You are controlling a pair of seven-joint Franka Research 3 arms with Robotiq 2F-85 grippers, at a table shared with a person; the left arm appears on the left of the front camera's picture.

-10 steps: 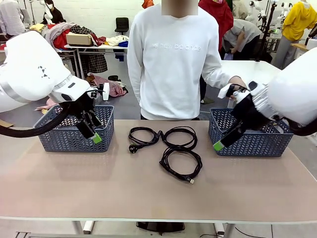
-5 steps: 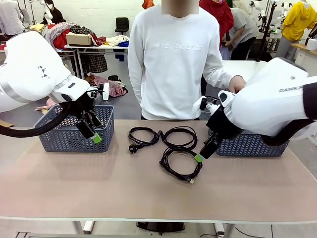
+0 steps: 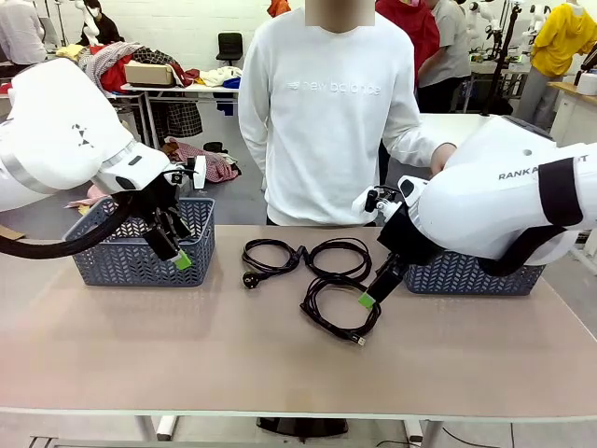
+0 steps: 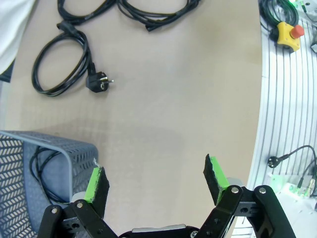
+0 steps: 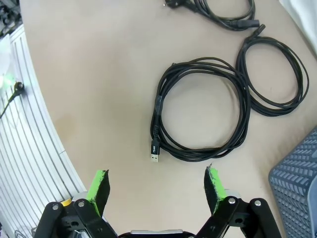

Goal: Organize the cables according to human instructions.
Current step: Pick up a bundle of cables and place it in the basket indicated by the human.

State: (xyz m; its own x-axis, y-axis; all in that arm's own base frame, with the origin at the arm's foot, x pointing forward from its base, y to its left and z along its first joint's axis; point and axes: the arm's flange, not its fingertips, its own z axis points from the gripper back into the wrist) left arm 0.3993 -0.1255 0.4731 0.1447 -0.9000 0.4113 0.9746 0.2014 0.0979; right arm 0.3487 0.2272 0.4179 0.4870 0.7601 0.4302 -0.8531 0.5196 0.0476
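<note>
1. Cables (image 3: 303, 254): three are laid in loops at mid-table. The near coil (image 5: 158, 106) lies closest to the robot, with its small plug end turned toward the robot's side.
2. Within the last second the right gripper (image 3: 369, 295) has been swung over from the right basket (image 3: 466, 275). It is now held well above the table, near the near coil's right rim, fingers spread wide and nothing pinched.
3. This is judged to be the approach for picking up the near coil; no grip has been made yet.
4. The left gripper (image 3: 179, 254), well left of the near coil, has not been moved. Its fingers are also spread, with nothing between them.
5. Just beyond the near coil lies the third coil (image 3: 338, 242), touching it or very nearly. The plug coil (image 4: 99, 83) lies beyond and to the left. The third coil could be dragged along when the near coil is lifted.
6. The left basket (image 3: 140, 266) is set well left of the near coil, and a fourth cable (image 4: 33, 168) is already lodged inside. The right basket, to the right and beyond, is partly hidden by the right arm.
7. Farthest beyond the near coil, a person's hand (image 3: 440, 157) is held above the right basket's far side. What is being instructed cannot be told.
</note>
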